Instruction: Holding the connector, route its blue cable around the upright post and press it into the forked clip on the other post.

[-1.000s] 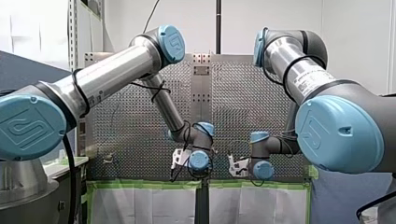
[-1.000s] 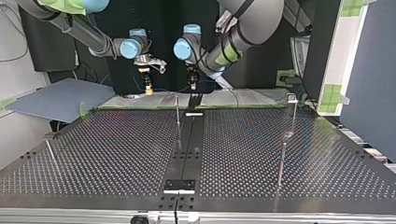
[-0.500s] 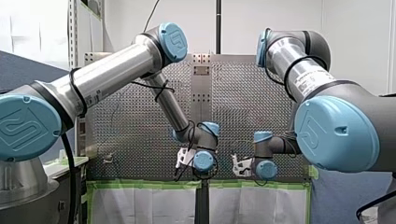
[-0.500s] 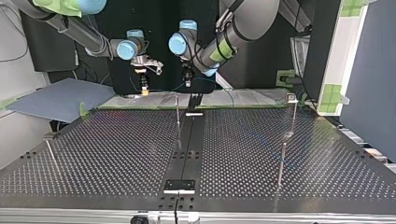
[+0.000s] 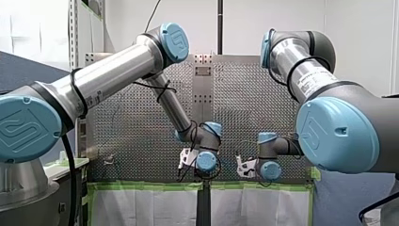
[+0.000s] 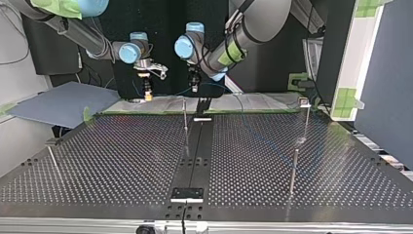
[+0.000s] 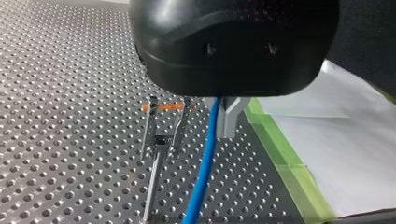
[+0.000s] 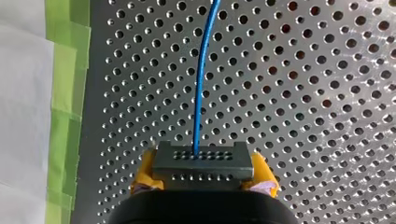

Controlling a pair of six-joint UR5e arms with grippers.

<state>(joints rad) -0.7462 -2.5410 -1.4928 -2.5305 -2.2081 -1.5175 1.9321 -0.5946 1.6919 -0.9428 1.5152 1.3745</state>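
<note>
My right pincer (image 8: 202,173) clamps the connector (image 8: 201,161), cable (image 8: 200,84) running toward 12 o'clock. My left pincer (image 6: 194,84), grip unreadable, seems nearer: the forked clip (image 7: 164,128) stands at the cable's 9 o'clock.

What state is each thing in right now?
Connector, held between yellow pads.
Right gripper, shut on the connector.
Blue cable, passes beside the forked clip, not pressed into it.
Forked clip, upright on its post, fork empty.
Left gripper, cable runs out from under it; open or shut not visible.
</note>
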